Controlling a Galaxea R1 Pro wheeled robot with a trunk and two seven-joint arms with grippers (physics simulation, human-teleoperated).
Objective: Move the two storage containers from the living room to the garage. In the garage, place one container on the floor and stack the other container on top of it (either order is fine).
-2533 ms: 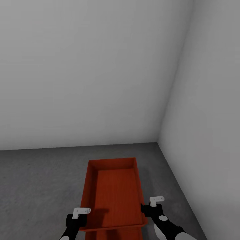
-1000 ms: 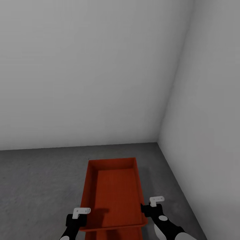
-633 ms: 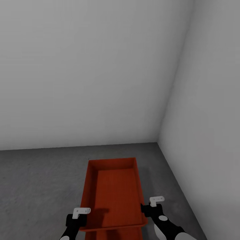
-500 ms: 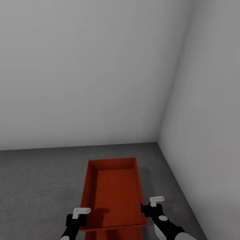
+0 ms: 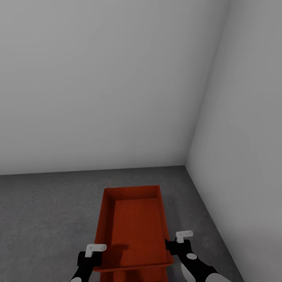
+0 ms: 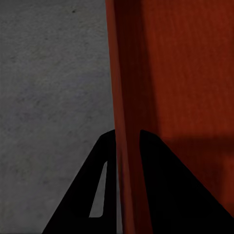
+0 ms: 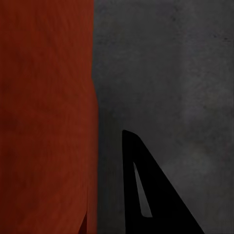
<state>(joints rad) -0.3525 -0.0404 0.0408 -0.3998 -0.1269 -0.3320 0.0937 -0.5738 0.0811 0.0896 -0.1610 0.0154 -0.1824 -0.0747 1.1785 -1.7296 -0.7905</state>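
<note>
While the upper container [image 5: 135, 227] is held up over another, largely hidden, container [image 5: 135, 274] in the garage, left gripper [image 6: 127, 146] jaws pinch its wall; right gripper [image 5: 178, 243] jaws' state is unclear.

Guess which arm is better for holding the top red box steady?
Probably the left. The left pincer has fingers either side of one wall of the top red box. The right pincer shows one finger apart from the box.
</note>
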